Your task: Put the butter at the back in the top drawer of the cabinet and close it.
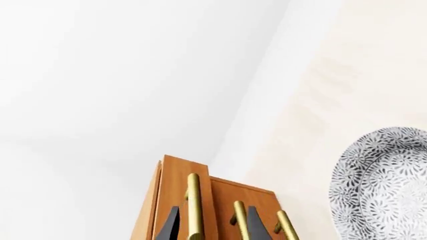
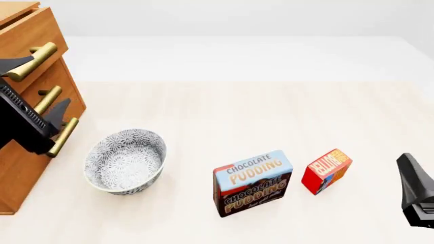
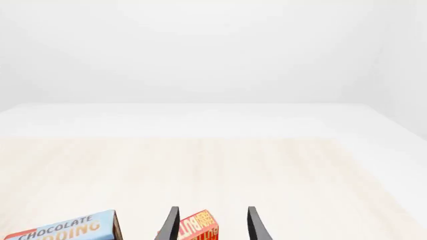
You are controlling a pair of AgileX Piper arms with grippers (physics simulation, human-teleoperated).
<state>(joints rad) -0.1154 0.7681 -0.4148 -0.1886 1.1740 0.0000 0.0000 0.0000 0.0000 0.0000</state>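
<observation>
Red butter (image 2: 326, 170) sits near the counter's front edge toward the right, just right of the pudding box (image 2: 253, 183); right gripper (image 3: 211, 225) open, fingers well to the right of it, not touching. Bowl (image 2: 125, 160) front-left. Left gripper (image 1: 211, 225) open, straddling the top drawer (image 2: 30, 38) handle (image 2: 30, 62) of the cabinet (image 2: 20, 168) at the left edge

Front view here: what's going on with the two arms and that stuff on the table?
The left gripper is open at the brown wooden cabinet, its fingers straddling the brass bar handle of the top drawer, which looks at most slightly open. The right gripper hangs open near the small red butter box, which stands untouched on the table beside the blue-and-brown pudding box and the patterned bowl.
</observation>
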